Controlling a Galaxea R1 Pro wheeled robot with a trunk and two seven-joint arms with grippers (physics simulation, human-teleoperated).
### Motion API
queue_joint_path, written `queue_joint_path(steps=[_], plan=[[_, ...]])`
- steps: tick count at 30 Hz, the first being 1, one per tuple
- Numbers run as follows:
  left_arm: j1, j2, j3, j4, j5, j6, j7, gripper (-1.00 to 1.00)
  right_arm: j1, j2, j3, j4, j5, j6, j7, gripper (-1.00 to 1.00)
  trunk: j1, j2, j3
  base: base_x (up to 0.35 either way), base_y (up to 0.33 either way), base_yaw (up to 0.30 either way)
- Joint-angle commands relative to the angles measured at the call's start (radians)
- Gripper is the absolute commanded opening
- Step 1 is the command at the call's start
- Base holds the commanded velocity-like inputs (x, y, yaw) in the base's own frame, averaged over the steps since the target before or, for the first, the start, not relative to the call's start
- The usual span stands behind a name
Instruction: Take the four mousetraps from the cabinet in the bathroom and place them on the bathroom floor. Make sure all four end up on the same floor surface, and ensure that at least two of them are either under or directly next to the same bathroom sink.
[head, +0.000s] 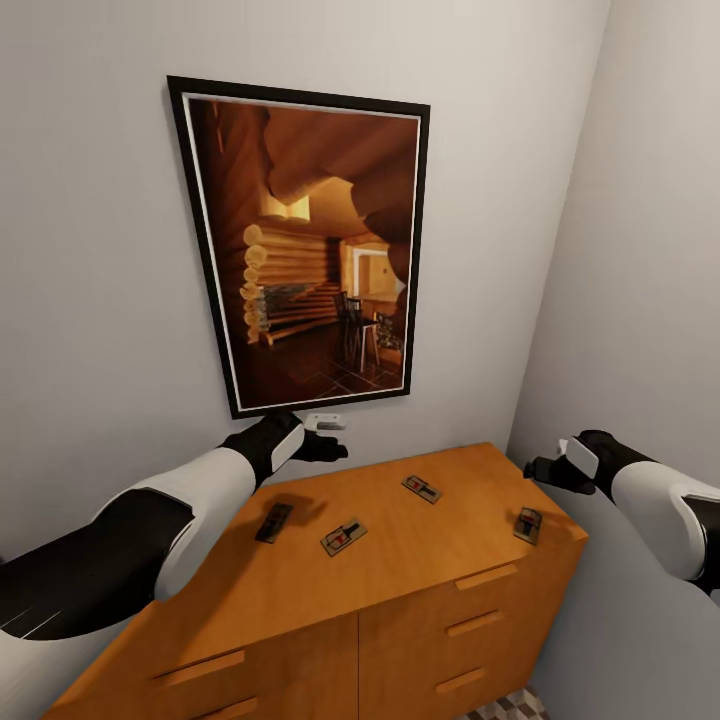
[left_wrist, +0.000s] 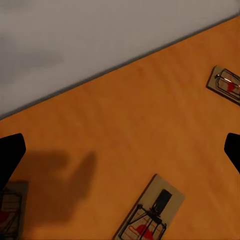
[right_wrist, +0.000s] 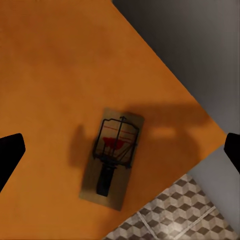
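Traps (head: 343, 537) all four on the cabinet (head: 420, 560) top, none floored; my left gripper (head: 325, 447) and right gripper (head: 540, 470) hover wide open, empty.

I counted four small flat brown wooden mousetraps with wire parts on the top of one low orange-brown wooden cabinet (head: 300, 590): the far-left one (head: 274, 522), one near the middle (head: 343, 537), one farther back (head: 421, 488), and one at the right edge (head: 528, 525). The cabinet front showed five slim bar handles, two on its left half and three on its right. One black-framed picture of a log interior (head: 305, 250) hung on the wall. One small white fitting (head: 325, 422) below it was part of my left gripper. I had two arms in sight, each ending in one black gripper, my left (head: 325, 448) and my right (head: 545, 470).
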Motion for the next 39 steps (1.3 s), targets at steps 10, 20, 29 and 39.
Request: queue_joint_path(steps=[10, 20, 29, 39], plan=[[-0.001, 0.0, -0.008, 0.0, 0.006, 0.006, -0.001, 1.0, -0.001, 0.0, -0.002, 0.0, -0.008, 0.003, -0.008, 1.0, 0.027, -0.05, -0.023, 0.0, 0.0, 0.0], [-0.001, 0.0, -0.007, 0.001, 0.006, 0.006, -0.003, 1.0, -0.001, 0.0, -0.002, 0.0, -0.01, 0.002, -0.007, 1.0, 0.043, -0.078, -0.035, 0.0, 0.0, 0.0], [-0.001, 0.0, -0.008, 0.0, 0.005, 0.004, 0.002, 1.0, -0.001, 0.0, -0.002, 0.001, -0.012, 0.002, -0.003, 1.0, 0.058, -0.106, -0.048, 0.0, 0.0, 0.0], [-0.001, 0.0, -0.008, 0.0, 0.005, 0.004, 0.0, 1.0, 0.001, 0.03, -0.003, 0.011, -0.013, -0.002, 0.0, 1.0, 0.089, -0.162, -0.073, 0.0, 0.0, 0.0]])
